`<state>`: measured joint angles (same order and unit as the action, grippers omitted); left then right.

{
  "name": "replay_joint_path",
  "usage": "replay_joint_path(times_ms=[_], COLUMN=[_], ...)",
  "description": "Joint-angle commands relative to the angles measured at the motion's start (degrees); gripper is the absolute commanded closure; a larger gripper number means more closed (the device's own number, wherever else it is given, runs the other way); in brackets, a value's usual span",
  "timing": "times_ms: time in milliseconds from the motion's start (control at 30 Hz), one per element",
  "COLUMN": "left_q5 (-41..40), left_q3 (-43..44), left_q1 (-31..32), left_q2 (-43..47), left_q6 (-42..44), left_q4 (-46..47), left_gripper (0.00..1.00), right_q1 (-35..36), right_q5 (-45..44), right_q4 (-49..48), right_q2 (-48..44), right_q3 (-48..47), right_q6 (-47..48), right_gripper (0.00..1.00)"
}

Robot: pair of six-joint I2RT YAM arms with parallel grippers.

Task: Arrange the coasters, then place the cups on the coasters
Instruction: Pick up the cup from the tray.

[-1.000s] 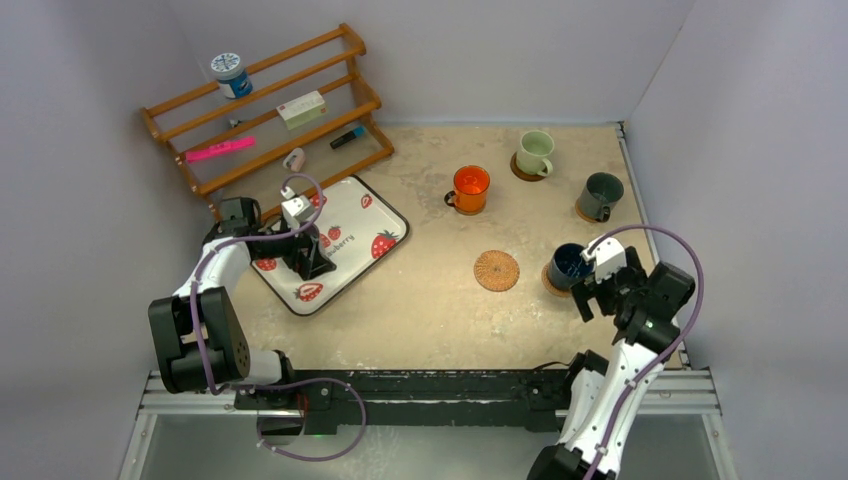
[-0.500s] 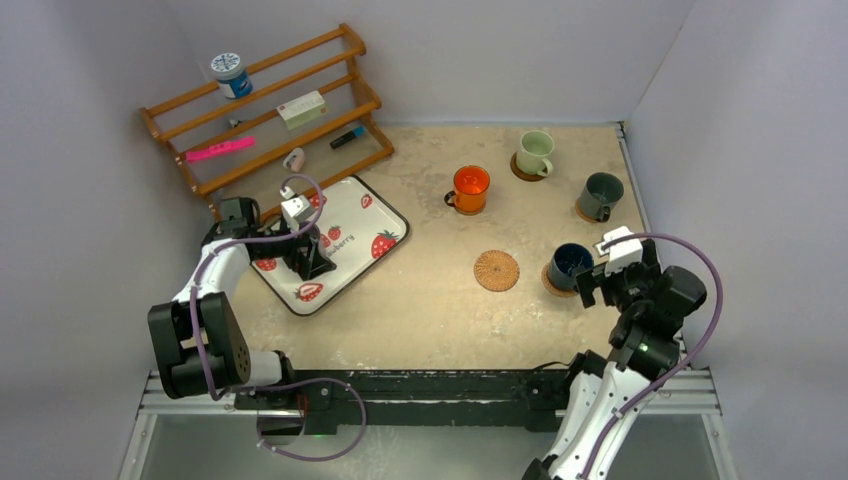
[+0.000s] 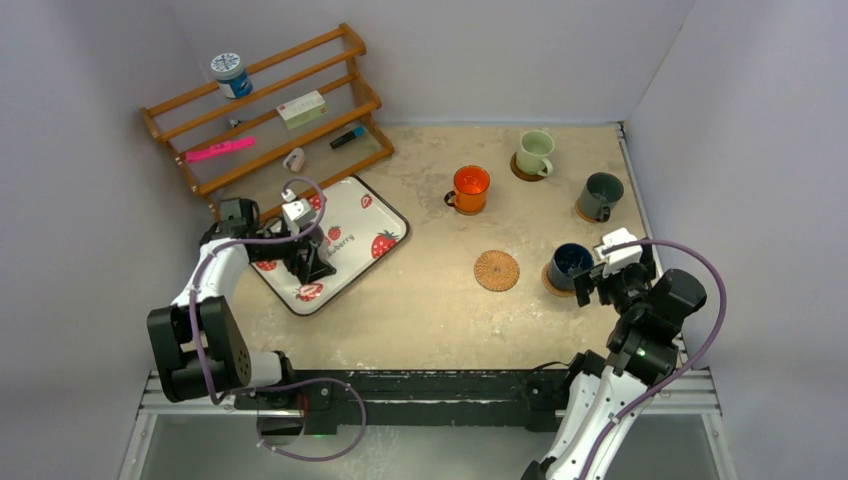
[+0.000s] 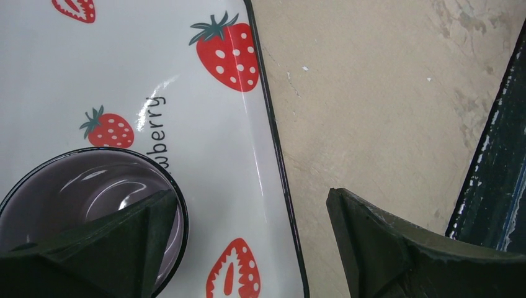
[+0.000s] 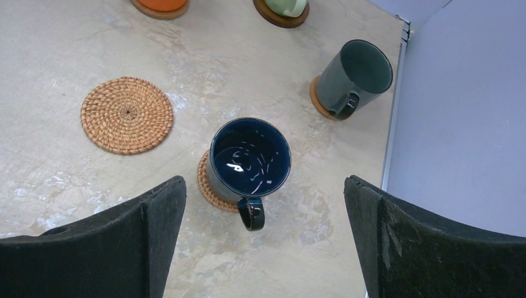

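Four cups stand on coasters at the right: pale green (image 3: 535, 152), orange (image 3: 470, 188), dark grey-green (image 3: 601, 195) and dark blue (image 3: 570, 265). An empty wicker coaster (image 3: 497, 270) lies left of the blue cup. My right gripper (image 3: 592, 283) hangs open just near of the dark blue cup (image 5: 250, 155), whose handle points at it; nothing sits between the fingers. My left gripper (image 3: 305, 255) is open above the strawberry tray (image 3: 372, 215), one finger over the rim of the purple-grey cup (image 4: 80, 198), which stands on the tray.
A wooden rack (image 3: 270, 110) with a lidded jar (image 3: 231, 75) and small items stands at the back left. White walls close in the table on the left, back and right. The tray's edge (image 4: 273, 149) runs between my left fingers.
My right arm has risen a little, beside the dark blue cup, jaws still wide. The left arm has barely moved.
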<state>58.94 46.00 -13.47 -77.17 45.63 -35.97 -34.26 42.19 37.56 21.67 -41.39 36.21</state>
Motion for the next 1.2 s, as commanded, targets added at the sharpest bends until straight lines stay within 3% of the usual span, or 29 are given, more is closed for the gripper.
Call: replay_joint_path(times_ms=[0,333,567,1167], left_q5=[2.69,-4.88,-8.51,-17.29], left_q3=[2.84,6.8,11.83,24.45], left_q1=[-0.14,-0.15,-1.37,-6.43], left_q2=[5.76,13.0,6.41,-9.95], left_q6=[4.54,1.3,1.01,36.3], left_q4=[-4.35,-4.18,-3.91,-26.0], left_gripper=[0.0,0.0,0.0,0.0], right_q1=[-0.28,-0.28,-0.28,-0.28], right_q5=[1.98,3.5,3.94,4.52], right_q4=[0.66,2.5,3.07,4.0], right_q2=[0.03,-2.32,-3.21,-3.23], right_q3=[-0.52,-0.36,-0.27,-0.46], right_q6=[1.24,3.54,4.26,5.34], right_gripper=[0.01,0.01,0.01,0.01])
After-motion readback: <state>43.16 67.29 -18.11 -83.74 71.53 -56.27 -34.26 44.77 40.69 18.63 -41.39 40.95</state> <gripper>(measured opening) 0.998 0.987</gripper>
